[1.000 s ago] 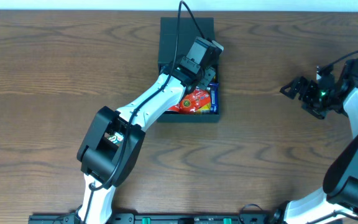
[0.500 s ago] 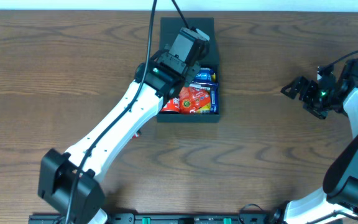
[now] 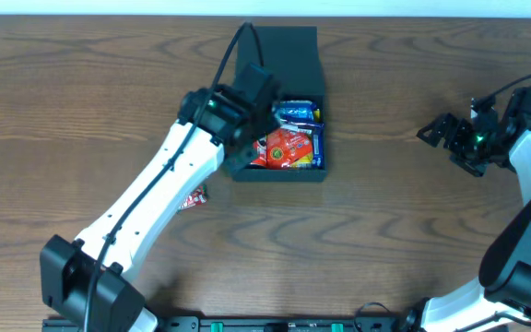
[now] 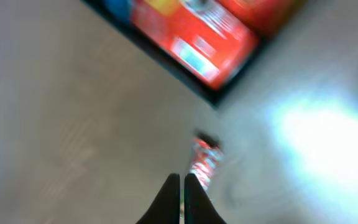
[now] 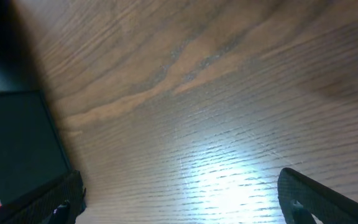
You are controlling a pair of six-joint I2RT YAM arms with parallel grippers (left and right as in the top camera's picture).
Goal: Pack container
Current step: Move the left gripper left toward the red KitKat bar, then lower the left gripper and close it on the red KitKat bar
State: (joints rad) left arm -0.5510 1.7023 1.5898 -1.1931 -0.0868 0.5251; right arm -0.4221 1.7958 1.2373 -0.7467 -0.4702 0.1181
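Just off the container's (image 3: pixel 279 51) near-left corner, a small red-and-white packet (image 3: pixel 190 198) lies on the counter (image 3: pixel 63 92). The overhead view hides the left claw's fingertips under its own arm. The left wrist view shows the left claw (image 4: pixel 180 185): its jaws are pressed together on nothing, above bare counter just short of that blurred packet. The container sits at the far middle of the counter with its flap lid swung back. A red packet (image 3: pixel 289 148) and a blue packet (image 3: pixel 299 112) lie inside. Well to the right of the container, the right claw (image 3: pixel 442 140) holds its jaws wide apart and empty. The right wrist view shows both fingers (image 5: pixel 58 199) at its lower corners, with the container's black side at its left edge.
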